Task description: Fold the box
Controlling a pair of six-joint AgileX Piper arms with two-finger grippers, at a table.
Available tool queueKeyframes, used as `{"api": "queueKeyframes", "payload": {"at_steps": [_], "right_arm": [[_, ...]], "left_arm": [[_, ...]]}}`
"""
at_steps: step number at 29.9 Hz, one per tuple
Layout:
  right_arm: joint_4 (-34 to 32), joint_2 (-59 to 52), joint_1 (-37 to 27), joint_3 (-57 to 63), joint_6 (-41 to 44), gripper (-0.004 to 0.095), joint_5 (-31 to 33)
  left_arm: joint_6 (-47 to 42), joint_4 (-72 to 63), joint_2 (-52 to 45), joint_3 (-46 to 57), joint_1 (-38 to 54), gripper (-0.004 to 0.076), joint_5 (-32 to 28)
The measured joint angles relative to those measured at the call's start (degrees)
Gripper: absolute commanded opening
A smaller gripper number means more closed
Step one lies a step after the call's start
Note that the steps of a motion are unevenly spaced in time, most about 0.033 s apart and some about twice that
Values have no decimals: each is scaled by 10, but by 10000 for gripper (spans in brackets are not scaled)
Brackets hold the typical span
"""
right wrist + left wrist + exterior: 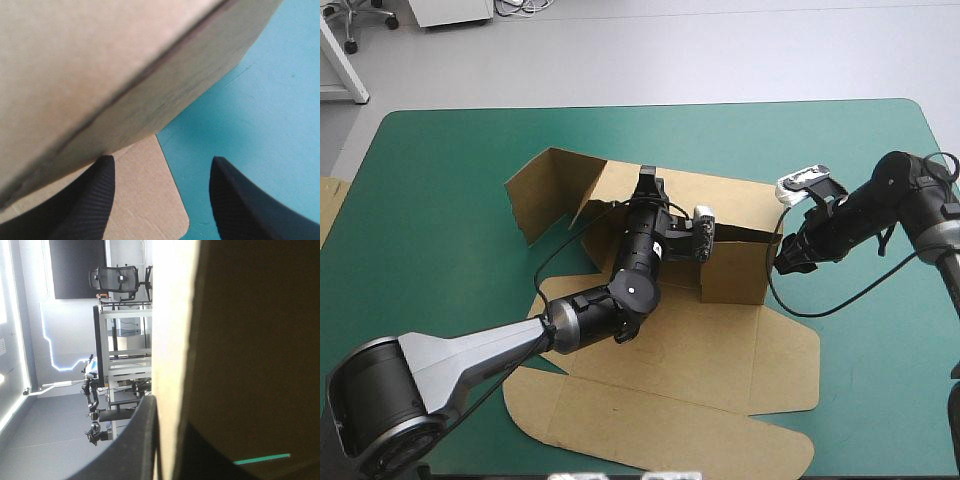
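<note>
Brown box (720,350), bare teal-green cover (450,170) beyond.

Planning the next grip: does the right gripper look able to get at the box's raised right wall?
Probably yes: the right gripper stands open right beside the box, at its raised wall, nothing between them.

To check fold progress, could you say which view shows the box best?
The high view: nearly the whole box shows, far walls raised, near flaps flat. Left wrist shows only a board edge; right wrist, one wall and a flap.
</note>
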Motion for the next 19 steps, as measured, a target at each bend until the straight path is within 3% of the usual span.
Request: {"api": "queueKeyframes", "payload": {"at_steps": [14,19], "right_arm": [[-9,-75,53,46,60,542,4],[-1,-127,55,124,65,542,-55]], "left_arm": [[0,4,0,0,9,-10,-13],[0,4,0,0,9,-10,-14]]}}
